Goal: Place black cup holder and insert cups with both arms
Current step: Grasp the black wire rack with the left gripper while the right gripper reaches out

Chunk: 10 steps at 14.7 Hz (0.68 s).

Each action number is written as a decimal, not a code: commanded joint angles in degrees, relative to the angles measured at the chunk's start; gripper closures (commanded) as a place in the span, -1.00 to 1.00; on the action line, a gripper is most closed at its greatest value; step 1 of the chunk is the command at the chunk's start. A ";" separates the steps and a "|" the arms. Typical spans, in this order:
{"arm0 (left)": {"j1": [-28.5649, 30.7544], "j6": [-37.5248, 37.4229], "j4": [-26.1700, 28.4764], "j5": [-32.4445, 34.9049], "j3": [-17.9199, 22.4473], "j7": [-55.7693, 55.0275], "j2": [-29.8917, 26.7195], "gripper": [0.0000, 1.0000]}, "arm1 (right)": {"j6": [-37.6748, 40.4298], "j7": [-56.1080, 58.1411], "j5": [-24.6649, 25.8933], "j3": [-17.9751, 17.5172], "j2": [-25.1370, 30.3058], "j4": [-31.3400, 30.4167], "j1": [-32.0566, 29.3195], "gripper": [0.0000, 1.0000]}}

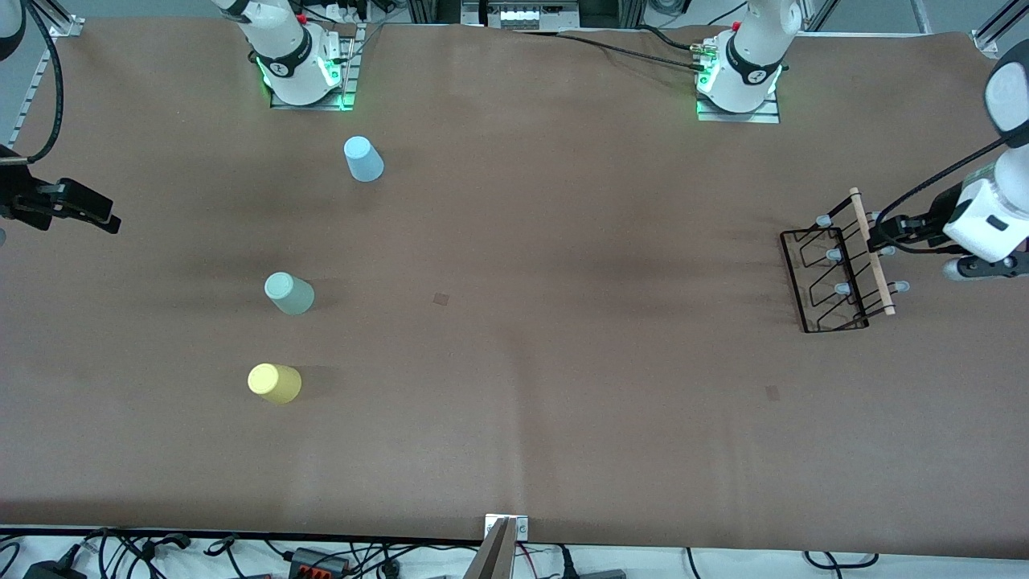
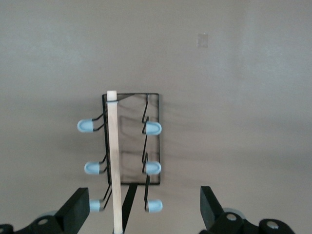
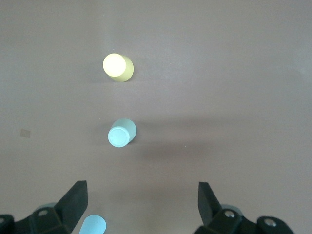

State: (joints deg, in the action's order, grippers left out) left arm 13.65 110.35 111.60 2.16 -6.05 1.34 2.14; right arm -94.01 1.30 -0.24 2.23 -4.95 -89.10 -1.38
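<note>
The right hand (image 1: 108, 221) is seen at the right arm's end of the counter (image 1: 514, 450), held over bare surface with its fingers (image 3: 73, 202) spread apart and nothing between them. Three cups are stood upside down toward that end, well apart from each other: the light blue cup (image 1: 363, 158) farthest from the front camera, the sage green cup (image 1: 289, 293) nearer, the yellow cup (image 1: 275, 383) nearest. The black cup holder (image 1: 836, 273) is placed upright toward the left arm's end, its wooden rod (image 1: 872, 251) on top and blue-capped prongs (image 2: 152, 128) sticking out both sides. The left hand (image 1: 884, 235) is positioned over the holder, fingers (image 2: 75, 209) wide apart, nothing gripped.
</note>
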 commanded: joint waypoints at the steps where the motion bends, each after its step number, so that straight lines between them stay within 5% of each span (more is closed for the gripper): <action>1: 2.78 10.12 11.51 -0.84 -0.54 5.06 -5.13 -1.00 | -0.56 0.90 0.06 -0.65 -0.32 -0.73 -0.55 -1.00; 6: 6.04 20.24 17.23 -0.93 -0.54 9.82 -3.38 -1.00 | -1.26 0.73 -0.03 -0.82 -5.06 -0.73 1.81 -1.00; 10: 6.04 20.35 18.65 -0.93 -0.54 9.82 -2.94 -0.81 | -1.35 -0.07 -0.02 -0.74 -7.87 -0.73 2.52 -1.00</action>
State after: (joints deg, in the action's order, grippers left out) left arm 19.26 129.67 128.50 2.16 -6.18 9.47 0.63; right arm -94.65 1.26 -0.27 1.51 -11.81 -89.70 1.27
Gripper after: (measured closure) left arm 0.026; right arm 0.000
